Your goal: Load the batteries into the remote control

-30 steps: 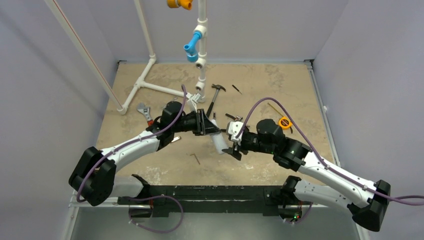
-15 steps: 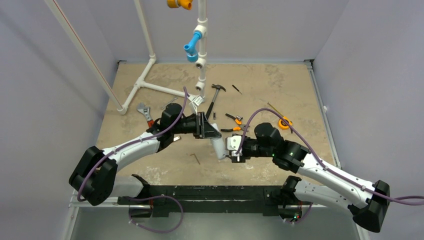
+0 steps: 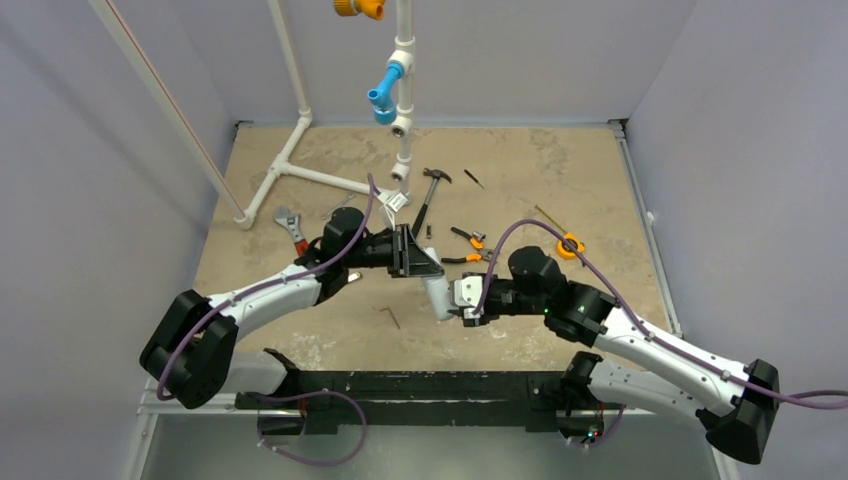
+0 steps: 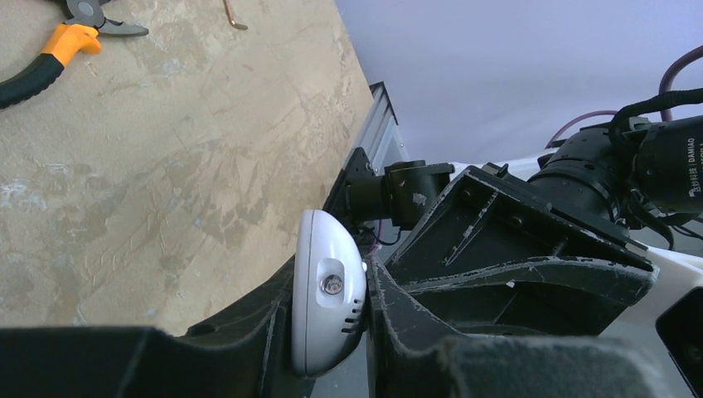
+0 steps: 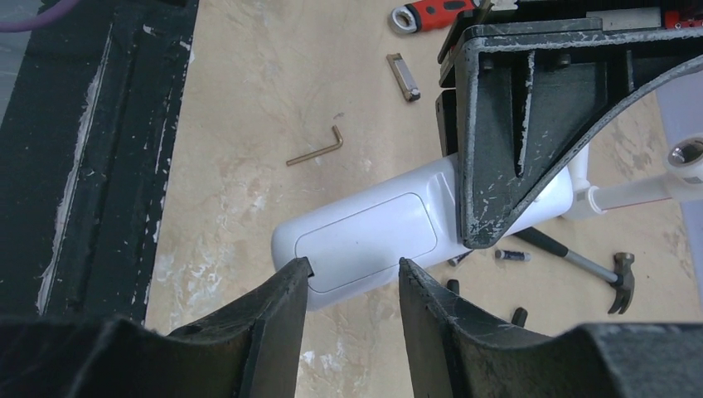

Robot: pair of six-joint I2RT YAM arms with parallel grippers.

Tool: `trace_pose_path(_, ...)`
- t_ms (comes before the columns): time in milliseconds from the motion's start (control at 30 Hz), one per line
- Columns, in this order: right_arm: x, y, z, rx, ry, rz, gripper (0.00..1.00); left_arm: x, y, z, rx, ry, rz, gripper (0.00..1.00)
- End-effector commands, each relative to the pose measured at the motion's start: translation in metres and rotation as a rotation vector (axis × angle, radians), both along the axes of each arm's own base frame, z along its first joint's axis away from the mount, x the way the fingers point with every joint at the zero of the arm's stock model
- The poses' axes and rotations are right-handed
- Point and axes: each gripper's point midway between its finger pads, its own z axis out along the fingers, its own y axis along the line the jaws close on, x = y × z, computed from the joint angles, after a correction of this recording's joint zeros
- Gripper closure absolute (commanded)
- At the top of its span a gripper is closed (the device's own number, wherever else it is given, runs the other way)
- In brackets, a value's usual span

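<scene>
Left claw [image 4: 330, 278] clamps the remote control [image 5: 365, 236] above the desk [image 3: 520, 170]; right claw [image 5: 352, 272] stands apart at its near end.

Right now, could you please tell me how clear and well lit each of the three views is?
Top view: even, soft light, no hard shadows, all sharp. Left wrist view: the remote is bright but readable, the left claw around it dark. Right wrist view: table sharp, no glare.
</scene>
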Motion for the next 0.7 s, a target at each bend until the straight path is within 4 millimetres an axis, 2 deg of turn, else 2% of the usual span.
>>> trace_pose_path(0, -0.0055, 0.0040, 0.0038, 0.020, -0.021, 0.042, 0.57, -0.0010, -0.0048, 0.0122, -0.049, -0.031, -0.023, 1.00)
trace_pose_path(333, -0.0053, 0.0049, 0.0005, 0.004, -0.025, 0.038, 0.55, -0.0021, -0.0069, 0.0136, -0.066, -0.019, -0.038, 1.00)
trace_pose_path(667, 0.0036, 0.0000, -0.0048, -0.034, -0.049, -0.016, 0.55, -0.0030, -0.0066, 0.0115, -0.063, -0.022, -0.042, 1.00)
